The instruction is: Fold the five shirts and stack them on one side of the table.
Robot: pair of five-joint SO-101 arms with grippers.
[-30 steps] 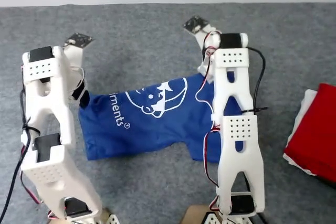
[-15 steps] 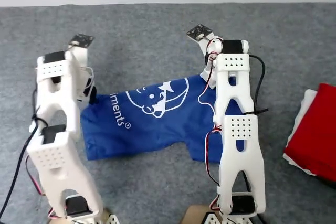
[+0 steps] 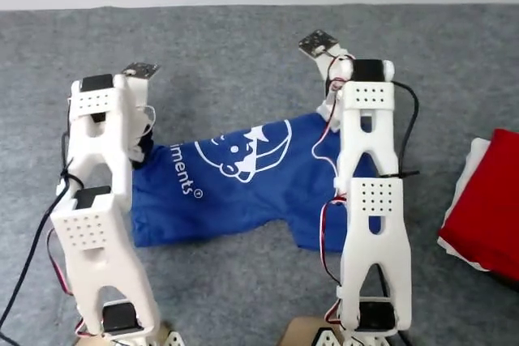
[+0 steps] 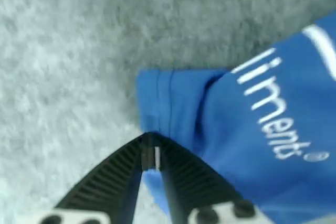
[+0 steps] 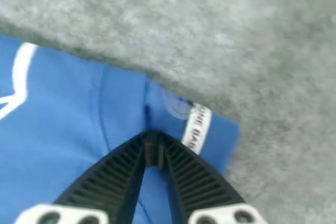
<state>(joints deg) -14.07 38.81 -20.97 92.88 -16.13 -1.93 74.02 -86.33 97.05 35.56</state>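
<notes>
I've got the blue shirt [image 3: 235, 184] lying mid-table, print up. My left gripper [image 4: 150, 150] is pinching its stitched edge at the shirt's 9 o'clock. My right gripper [image 5: 154, 148] is pinching fabric beside the white label [image 5: 197, 127] at 2 o'clock. A red shirt [image 3: 486, 208] sits at the table's [image 3: 227, 46] 3 o'clock edge.

From above, my right arm [image 3: 369, 200] hides part of the blue shirt [image 3: 235, 184]; the frame edge cuts off the red stack [image 3: 486, 208].
</notes>
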